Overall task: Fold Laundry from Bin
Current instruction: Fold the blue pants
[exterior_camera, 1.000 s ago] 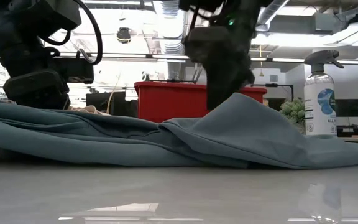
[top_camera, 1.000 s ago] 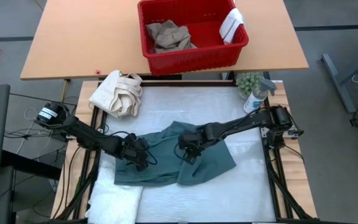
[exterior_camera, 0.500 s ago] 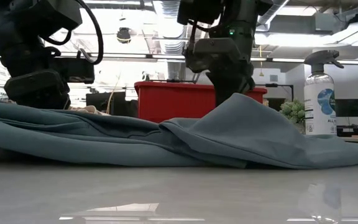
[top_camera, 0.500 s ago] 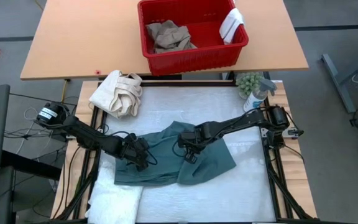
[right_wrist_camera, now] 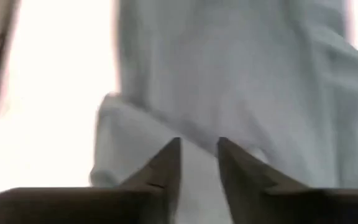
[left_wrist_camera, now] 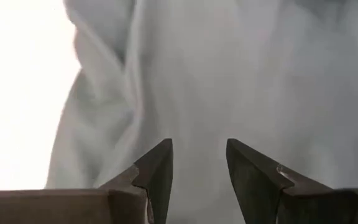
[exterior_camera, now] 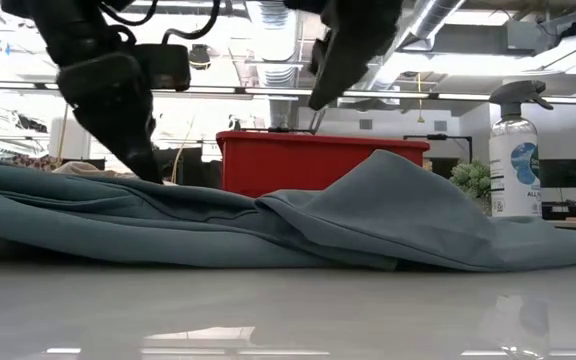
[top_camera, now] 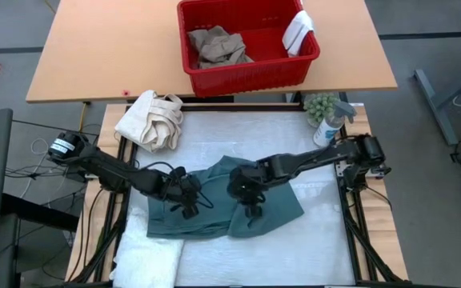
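Note:
The teal-green garment (top_camera: pixel 282 204) lies crumpled on the white mat, with a raised fold (exterior_camera: pixel 388 165) on its right half. My left gripper (top_camera: pixel 189 206) hovers open over its left half, fingers slanting down and nothing between them (left_wrist_camera: pixel 197 155). My right gripper (top_camera: pixel 252 210) hangs open above the garment's middle, clear of the cloth (exterior_camera: pixel 316 115), with a narrow empty gap (right_wrist_camera: pixel 199 152). The red bin (top_camera: pixel 250 76) stands on the far table. It holds tan trousers (top_camera: pixel 217 46), and a small white cloth (top_camera: pixel 298 30) is draped over its rim. A white towel (top_camera: pixel 146 260) lies at the mat's near left corner.
A cream canvas bundle (top_camera: pixel 150 120) lies at the mat's far left corner. A spray bottle (top_camera: pixel 330 124) and a small green plant (top_camera: pixel 320 104) stand at its far right corner. Bare mat shows to the right of the garment and beyond it.
Both grippers have risen off the teal garment. My right gripper has rolled about its own axis as it rose, and now hangs well above the raised fold. My left gripper has also shifted a little toward the table's right. The garment lies as before.

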